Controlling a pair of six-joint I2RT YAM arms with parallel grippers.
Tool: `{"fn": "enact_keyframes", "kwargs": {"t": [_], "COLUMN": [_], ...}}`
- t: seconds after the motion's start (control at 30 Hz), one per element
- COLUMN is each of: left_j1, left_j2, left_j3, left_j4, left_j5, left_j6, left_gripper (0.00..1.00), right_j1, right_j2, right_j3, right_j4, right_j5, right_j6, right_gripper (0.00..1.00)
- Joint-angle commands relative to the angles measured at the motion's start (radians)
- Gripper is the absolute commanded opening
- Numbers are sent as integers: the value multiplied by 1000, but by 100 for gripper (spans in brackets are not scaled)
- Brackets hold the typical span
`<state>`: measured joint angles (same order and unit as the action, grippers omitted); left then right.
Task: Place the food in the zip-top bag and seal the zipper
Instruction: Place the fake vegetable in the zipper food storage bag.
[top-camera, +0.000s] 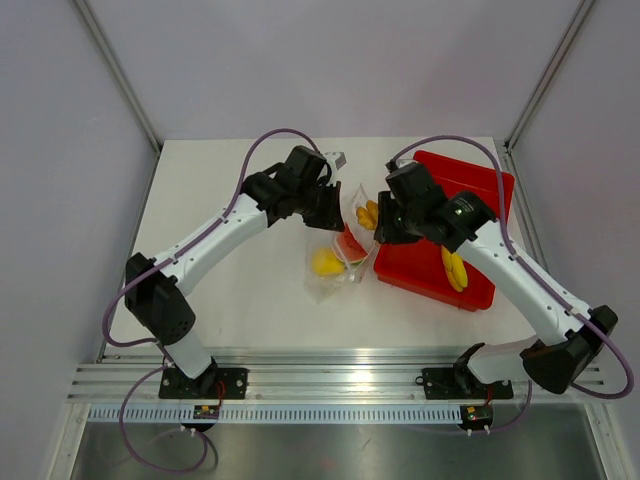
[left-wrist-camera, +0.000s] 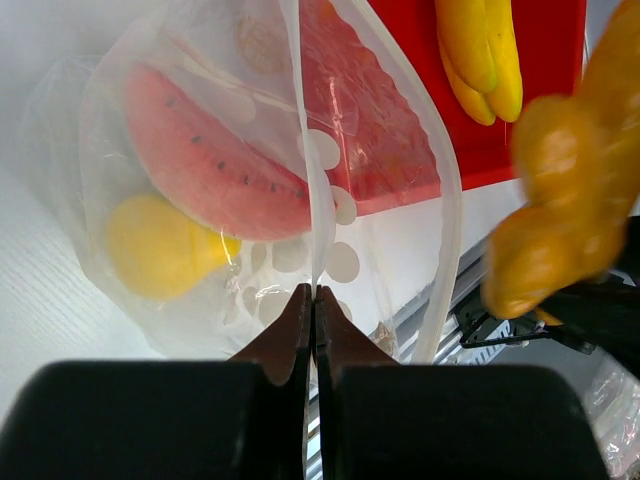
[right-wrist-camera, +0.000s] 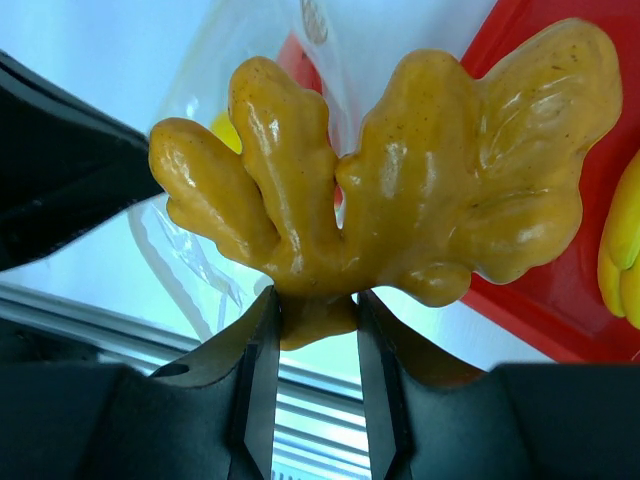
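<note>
Left claw (left-wrist-camera: 312, 300) is pinched tight shut on one lip of the clear spotted bag (left-wrist-camera: 285, 260). The mouth gapes open, and the bag lies mid-worktop (top-camera: 250, 290), just left of the red tray (top-camera: 480, 190). In the bag: watermelon slice (left-wrist-camera: 210, 160) & yellow lump (left-wrist-camera: 160, 245). Right claw (right-wrist-camera: 315, 310) is clamped on the stub end of an orange knobbly piece (right-wrist-camera: 400, 190), held in the air right by the bag mouth. Banana (top-camera: 453, 268) lies in the tray, near side.
</note>
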<state>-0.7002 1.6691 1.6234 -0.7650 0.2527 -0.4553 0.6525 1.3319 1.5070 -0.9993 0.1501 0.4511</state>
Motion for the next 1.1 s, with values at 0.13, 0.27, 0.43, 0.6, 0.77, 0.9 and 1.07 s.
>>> {"fn": "enact_keyframes", "kwargs": {"t": [0.13,0.27,0.43,0.6,0.77,0.9,1.07], "left_j1": [-4,-5,-10,-10,-10,-10,-10], "left_j2": [4,6,17,17,15,12,7], "left_j3": [49,35,32,15,7,13,24], "left_j4": [41,64,64,72,75,66,55], "left_j5": [37,57,59,59,53,48,45], "left_j6": [-8,-16,-14,-16,-16,-8,4], "left_gripper": [0,0,0,0,0,0,0], "right_j1": [53,55,64,68,70,68,72], "right_j2": [42,65,98,130,138,151,174], "right_j3": [-71,-44,54,139,162,127,81], "right_j4": [-73,-116,-148,-137,-78,-47,-68], "right_j5": [48,88,135,143,135,109,138], "right_j6": [14,11,15,12,35,44,40], "right_gripper": [0,0,0,0,0,0,0]}}
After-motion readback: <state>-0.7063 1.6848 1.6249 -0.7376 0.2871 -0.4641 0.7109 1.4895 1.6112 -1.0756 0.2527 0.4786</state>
